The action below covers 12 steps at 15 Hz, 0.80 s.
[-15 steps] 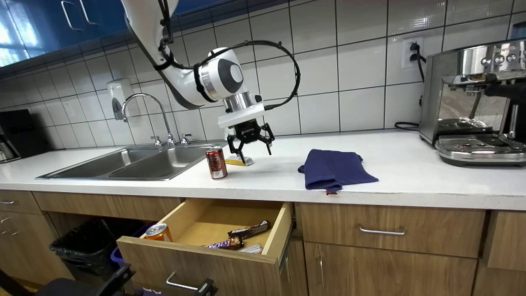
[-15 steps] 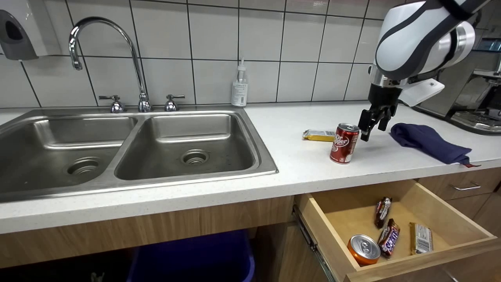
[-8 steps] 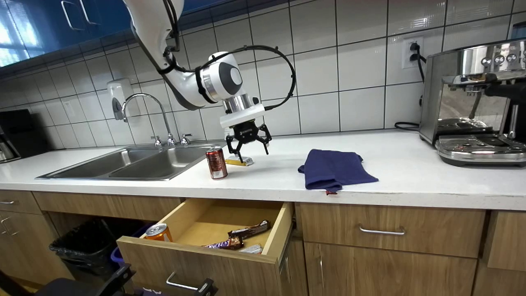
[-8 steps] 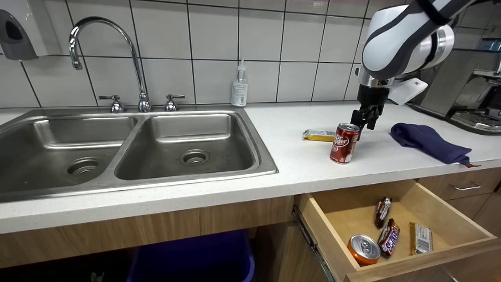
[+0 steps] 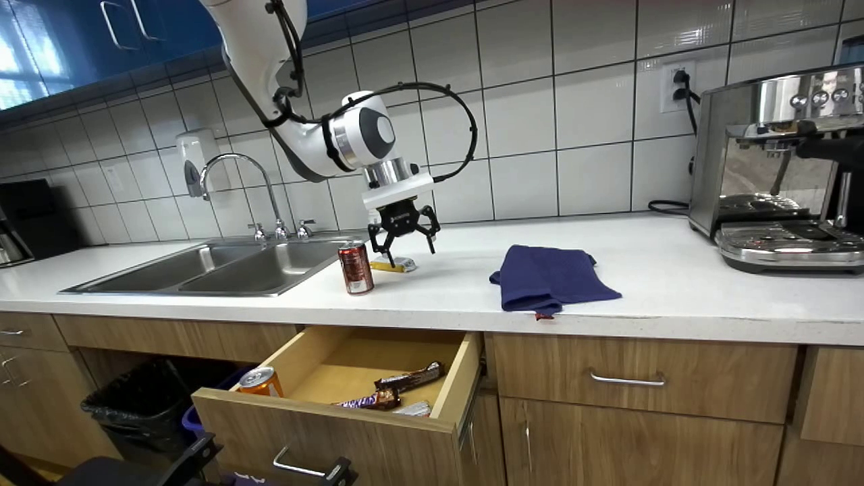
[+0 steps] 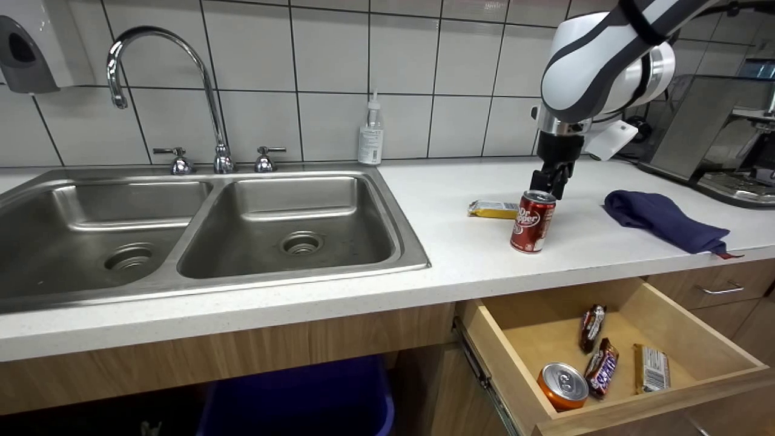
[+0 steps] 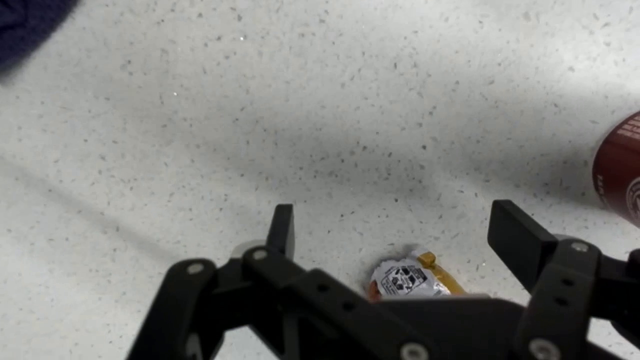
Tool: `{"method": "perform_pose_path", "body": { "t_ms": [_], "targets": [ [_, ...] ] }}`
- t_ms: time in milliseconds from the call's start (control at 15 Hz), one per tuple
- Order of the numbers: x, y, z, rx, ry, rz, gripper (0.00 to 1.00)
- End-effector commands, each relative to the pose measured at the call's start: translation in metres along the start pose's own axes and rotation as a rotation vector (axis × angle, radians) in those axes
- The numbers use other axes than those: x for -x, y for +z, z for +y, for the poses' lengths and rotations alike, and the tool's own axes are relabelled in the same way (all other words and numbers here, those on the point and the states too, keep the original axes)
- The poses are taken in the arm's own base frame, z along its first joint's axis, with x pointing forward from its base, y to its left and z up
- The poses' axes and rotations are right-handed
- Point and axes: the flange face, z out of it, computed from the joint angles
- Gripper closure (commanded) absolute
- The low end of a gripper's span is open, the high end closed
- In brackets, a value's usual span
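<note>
On the white counter near the red can, the yellow-wrapped bar lies with its long axis roughly along the counter, lower than the gripper, one end showing between the widely parted, empty jaws in the wrist view

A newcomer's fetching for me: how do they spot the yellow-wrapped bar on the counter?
Find the double sink; to its right stands a red Dr Pepper can. Behind that can lies the bar: flat, yellow and silver, not upright and red.

Claw now nearer yellow packet
</note>
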Motion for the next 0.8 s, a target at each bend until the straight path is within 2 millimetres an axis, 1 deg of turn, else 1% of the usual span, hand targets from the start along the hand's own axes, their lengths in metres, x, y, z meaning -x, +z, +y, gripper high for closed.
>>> {"method": "perform_pose_path", "body": {
  "t_ms": [0, 733],
  "targets": [
    [-0.013, 0.001, 0.004, -0.017, -0.066, -0.014, 0.00],
    [-0.048, 0.013, -0.008, -0.036, -0.162, -0.020, 0.00]
  ]
}}
